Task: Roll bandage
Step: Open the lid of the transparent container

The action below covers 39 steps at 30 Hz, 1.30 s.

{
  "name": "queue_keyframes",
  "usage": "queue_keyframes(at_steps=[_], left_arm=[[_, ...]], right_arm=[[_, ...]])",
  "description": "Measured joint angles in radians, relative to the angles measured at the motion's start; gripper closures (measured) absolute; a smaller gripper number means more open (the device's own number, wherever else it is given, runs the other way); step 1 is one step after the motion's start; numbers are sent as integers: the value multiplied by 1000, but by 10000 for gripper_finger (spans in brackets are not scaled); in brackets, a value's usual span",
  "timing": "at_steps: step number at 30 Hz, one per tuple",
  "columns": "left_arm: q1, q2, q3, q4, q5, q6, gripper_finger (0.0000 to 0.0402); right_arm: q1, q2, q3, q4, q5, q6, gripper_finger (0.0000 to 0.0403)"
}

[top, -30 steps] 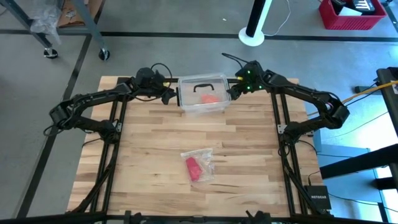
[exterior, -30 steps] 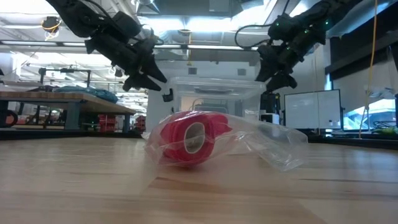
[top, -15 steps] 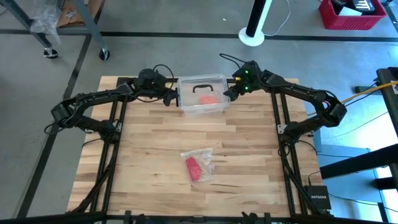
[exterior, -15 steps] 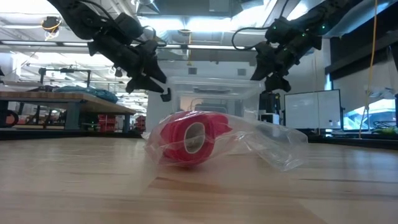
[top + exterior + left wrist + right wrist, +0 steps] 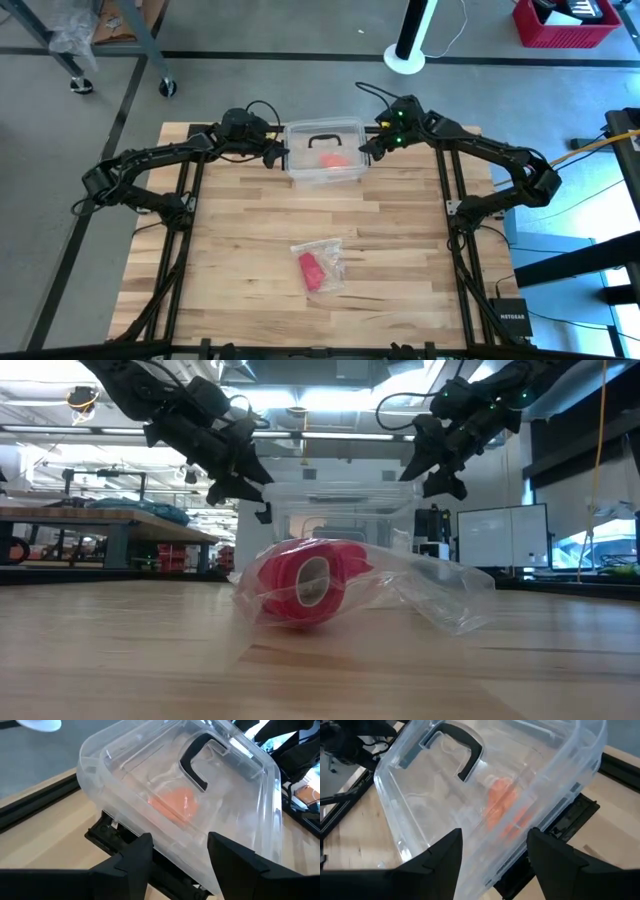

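Observation:
The bandage (image 5: 310,270) (image 5: 300,585) is a small red roll inside a crinkly clear plastic bag (image 5: 430,590), lying on the wooden table toward its near edge. No gripper touches it. At the far edge stands a clear lidded box (image 5: 325,172) with a dark handle and an orange-red lump (image 5: 333,158) inside. My left gripper (image 5: 278,155) (image 5: 180,845) is at the box's left end and my right gripper (image 5: 366,150) (image 5: 495,840) at its right end. Both are open, with their fingers apart on either side of the box's end rim. My left gripper comes slanting down from the table's left at the box's left end, above a black latch (image 5: 107,832); whether its fingers touch the box I cannot tell. My right gripper comes slanting down from the right at the box's right end by its black latch (image 5: 565,827); I cannot tell if it touches.
Bare wood lies between the box and the bagged roll, and to both sides of the bag. The arms' black frames (image 5: 175,215) (image 5: 455,215) stand on the table's left and right. Beyond the far edge are a white stand base (image 5: 405,58) and a red crate (image 5: 565,22).
My right gripper has turned a little at the box's right end and its fingers sit slightly higher in the low view. The box has shifted slightly to the left; the bag and the roll have stayed in place.

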Motion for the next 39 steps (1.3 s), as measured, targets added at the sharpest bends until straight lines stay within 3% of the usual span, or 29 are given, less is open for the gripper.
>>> queue_keyframes(at_steps=[6,20,30,35,39], left_arm=[[2,0,0,-10,-7,14,219],[2,-2,0,-11,-3,52,219],[0,-2,-1,-20,9,148,219],[-2,-1,-2,5,14,193,219],[-2,-1,-2,5,16,202,219]], right_arm=[[-2,0,0,56,-79,1,182],[-2,0,0,111,-87,1,182],[0,0,0,148,7,-9,182],[1,1,0,154,102,-103,182],[1,3,1,152,117,-133,182]])
